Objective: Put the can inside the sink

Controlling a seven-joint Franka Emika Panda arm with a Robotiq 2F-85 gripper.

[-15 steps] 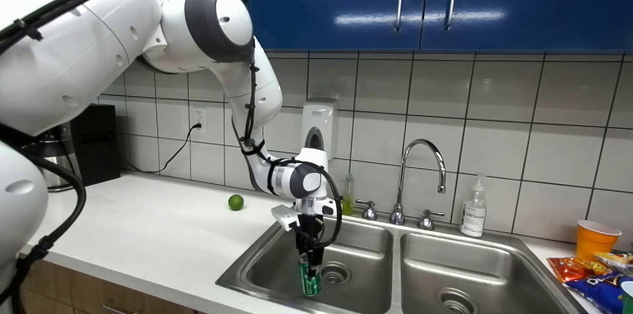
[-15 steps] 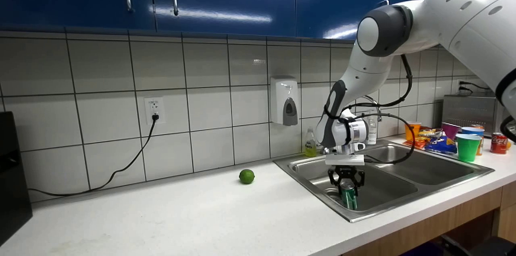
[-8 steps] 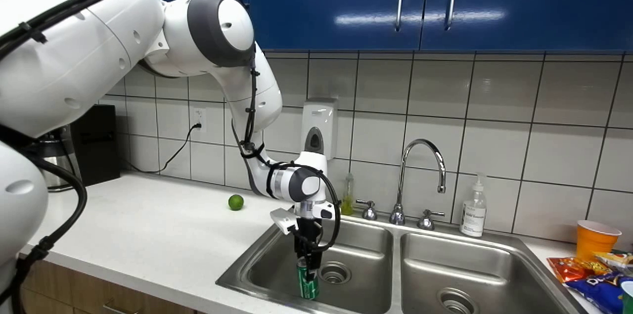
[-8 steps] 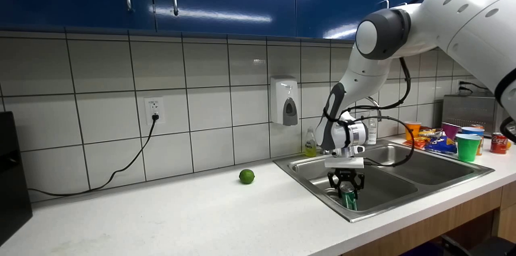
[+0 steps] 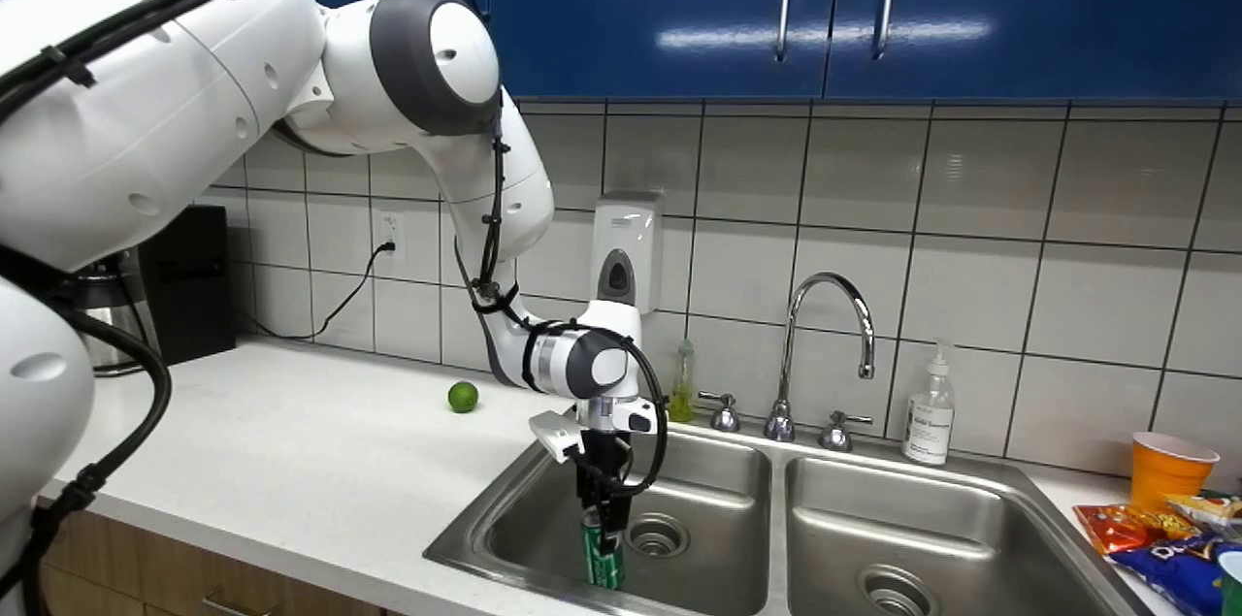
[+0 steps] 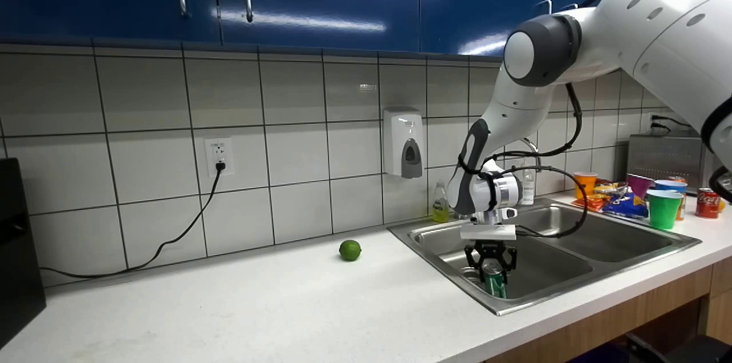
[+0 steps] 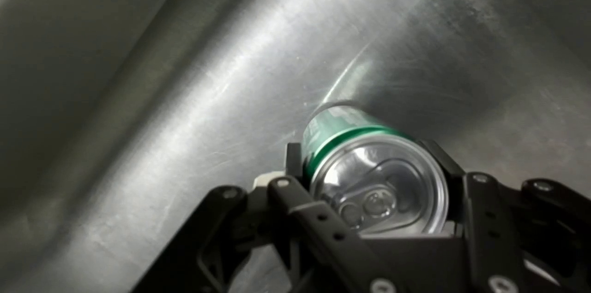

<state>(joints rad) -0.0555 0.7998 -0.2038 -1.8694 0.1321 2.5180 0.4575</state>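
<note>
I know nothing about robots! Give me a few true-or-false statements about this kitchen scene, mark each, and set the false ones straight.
1. The gripper holds the green can inside the sink. True.
2. The sink has a single basin. False: it has two.
3. A lime lies on the white counter. True.
4. The can is in the half of the sink farther from the lime. False: it is in the nearer half.
5. A soap dispenser is mounted on the tiled wall. True.
</note>
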